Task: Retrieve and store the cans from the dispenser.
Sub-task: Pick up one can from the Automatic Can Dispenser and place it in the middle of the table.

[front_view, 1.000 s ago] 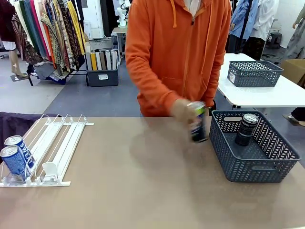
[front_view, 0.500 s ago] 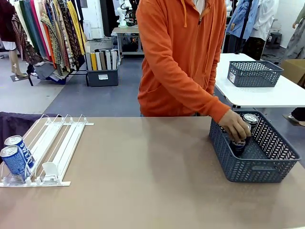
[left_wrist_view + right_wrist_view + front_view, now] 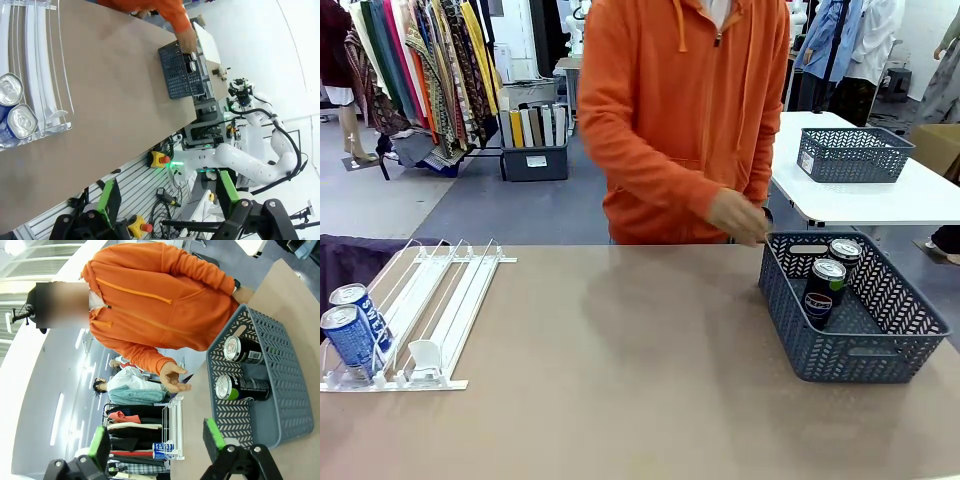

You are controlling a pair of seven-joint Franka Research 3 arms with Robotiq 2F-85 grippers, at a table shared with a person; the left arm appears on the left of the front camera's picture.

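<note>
Two blue cans (image 3: 350, 338) stand at the low end of the white dispenser (image 3: 440, 310) on the table's left; they also show from above in the left wrist view (image 3: 16, 105). Two black cans (image 3: 826, 290) stand upright in the dark grey basket (image 3: 860, 350) on the right, also seen in the right wrist view (image 3: 240, 367). The person's hand (image 3: 740, 215) hovers empty by the basket's far left corner. My left gripper (image 3: 167, 195) is open and empty, well back from the table. My right gripper (image 3: 157, 437) is open and empty too, short of the basket (image 3: 280, 405).
A second grey basket (image 3: 852, 153) sits on a white table behind the person. Clothes racks and a bin stand far left. Bare tabletop (image 3: 620, 380) stretches between dispenser and basket.
The person carried a black can to the basket, set it down beside the other one, and drew the hand back out. The blue cans have not moved.
</note>
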